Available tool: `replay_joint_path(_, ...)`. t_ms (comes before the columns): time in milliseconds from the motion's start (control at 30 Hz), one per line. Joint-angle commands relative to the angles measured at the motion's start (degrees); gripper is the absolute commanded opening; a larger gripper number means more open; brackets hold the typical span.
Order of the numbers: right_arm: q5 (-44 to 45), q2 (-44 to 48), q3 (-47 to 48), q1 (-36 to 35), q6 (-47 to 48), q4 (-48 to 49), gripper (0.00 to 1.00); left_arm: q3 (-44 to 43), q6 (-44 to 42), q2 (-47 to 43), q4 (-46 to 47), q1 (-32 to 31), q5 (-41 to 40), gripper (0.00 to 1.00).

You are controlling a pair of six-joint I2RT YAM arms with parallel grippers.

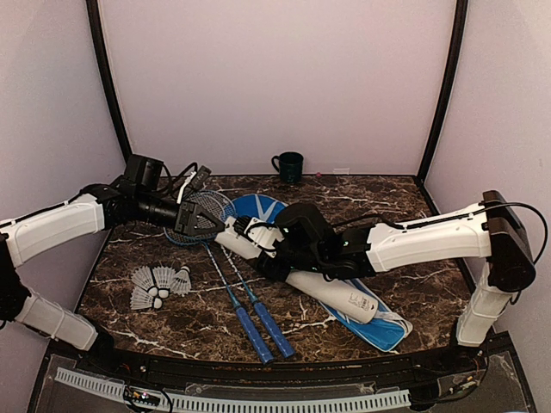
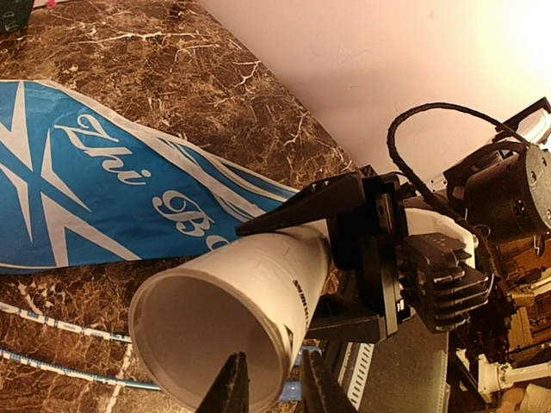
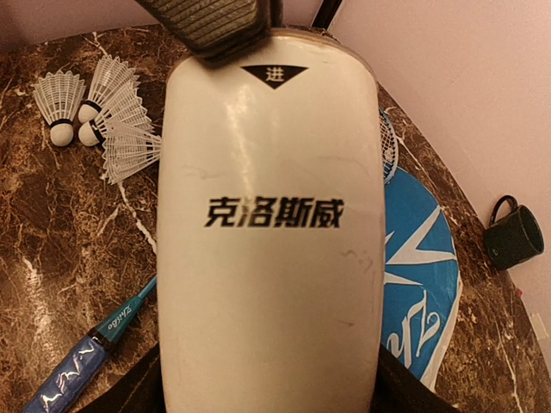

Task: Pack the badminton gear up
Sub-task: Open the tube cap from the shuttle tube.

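Observation:
The long white tube [image 1: 301, 275] lies slantwise over the blue cover [image 1: 386, 325]. My right gripper [image 1: 277, 256] is shut on the tube, with a finger on each side of it in the right wrist view [image 3: 271, 387]. My left gripper [image 2: 274, 387] is at the tube's open end [image 2: 215, 335]. It is slightly open, with one finger inside the rim and one outside. Two blue-handled rackets [image 1: 258, 327] lie side by side, their heads under the left gripper. Several white shuttlecocks [image 1: 159, 284] lie at the left; they also show in the right wrist view [image 3: 95, 112].
A dark green mug [image 1: 288, 165] stands at the back centre by the wall. The walls close in the marble table [image 1: 413, 215] on three sides. The cover's white lettering shows in the left wrist view [image 2: 112, 181].

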State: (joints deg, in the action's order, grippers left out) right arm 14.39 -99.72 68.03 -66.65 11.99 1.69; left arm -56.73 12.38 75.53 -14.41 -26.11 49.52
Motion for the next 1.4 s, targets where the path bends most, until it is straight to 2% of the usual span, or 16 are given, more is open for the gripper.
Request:
replay_joint_path(0,1.25,0.73,0.18,-0.24,0.56,2.19,0.68,0.56,-0.23,-0.6,0.65,-0.36,0.8,0.21)
replay_joint_path(500,1.72,1.02,-0.78,-0.24,0.58,1.56,0.68,-0.23,1.45,-0.82,0.92,-0.29,1.92,0.07)
replay_joint_path(1367,1.78,1.84,-1.34,-0.32,0.6,0.39,0.68,-3.87,-1.68,-1.57,-6.12,1.18,0.14,0.0)
